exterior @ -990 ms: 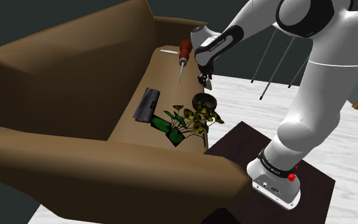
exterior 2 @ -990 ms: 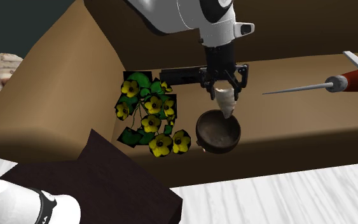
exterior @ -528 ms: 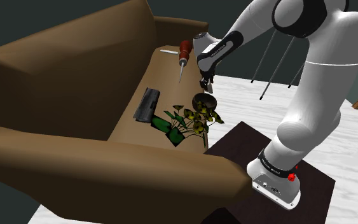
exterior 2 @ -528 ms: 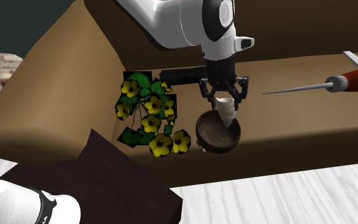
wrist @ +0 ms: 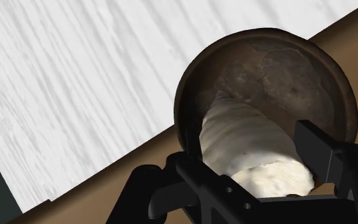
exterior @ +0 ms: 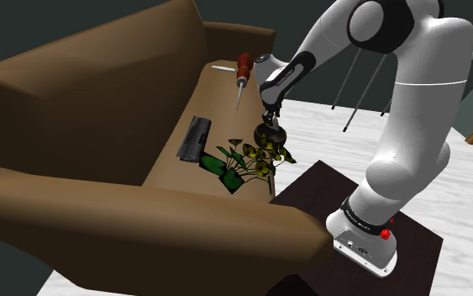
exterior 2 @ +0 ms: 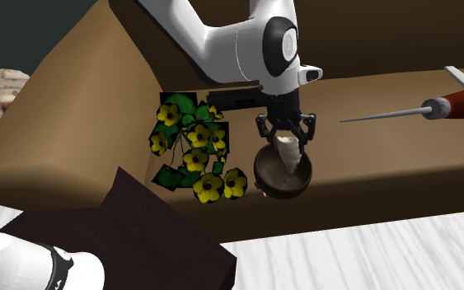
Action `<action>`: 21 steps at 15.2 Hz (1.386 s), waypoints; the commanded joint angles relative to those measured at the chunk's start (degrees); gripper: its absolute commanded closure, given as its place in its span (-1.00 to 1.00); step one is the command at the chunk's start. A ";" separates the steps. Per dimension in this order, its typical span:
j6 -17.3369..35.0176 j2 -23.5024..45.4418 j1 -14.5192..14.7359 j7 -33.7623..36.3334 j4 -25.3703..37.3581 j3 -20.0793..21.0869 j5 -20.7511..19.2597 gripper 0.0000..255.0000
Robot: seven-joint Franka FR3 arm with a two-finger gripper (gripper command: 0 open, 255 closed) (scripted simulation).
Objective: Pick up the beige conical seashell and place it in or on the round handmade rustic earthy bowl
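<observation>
The beige conical seashell point(exterior 2: 288, 152) point(wrist: 247, 143) hangs point down, its tip reaching into the round dark brown bowl point(exterior 2: 283, 171) point(wrist: 265, 76) on the sofa seat's front edge. My black gripper point(exterior 2: 285, 138) point(exterior: 268, 120) point(wrist: 254, 162) is shut on the shell's wide end, right above the bowl point(exterior: 270, 134). In the wrist view the fingers clasp the shell on both sides, and the shell's tip sits against the bowl's inner surface.
A plant with yellow flowers point(exterior 2: 193, 148) point(exterior: 255, 160) lies right beside the bowl. A flat black device point(exterior: 194, 137) rests further along the seat. A red-handled screwdriver point(exterior 2: 436, 107) point(exterior: 242, 74) lies on the seat past the bowl. The brown sofa's backrest point(exterior: 91, 92) rises behind.
My gripper has come down with the shell, from a little above the bowl until the shell's tip is inside it. The fingers stay shut on the shell.
</observation>
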 commanded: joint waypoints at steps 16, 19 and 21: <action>1.90 2.18 0.01 1.06 0.21 -0.28 -0.68 -1.00; -2.72 -1.83 0.97 0.04 0.50 0.84 0.97 -1.00; -3.96 -2.80 1.23 -0.22 0.69 1.12 1.39 -1.00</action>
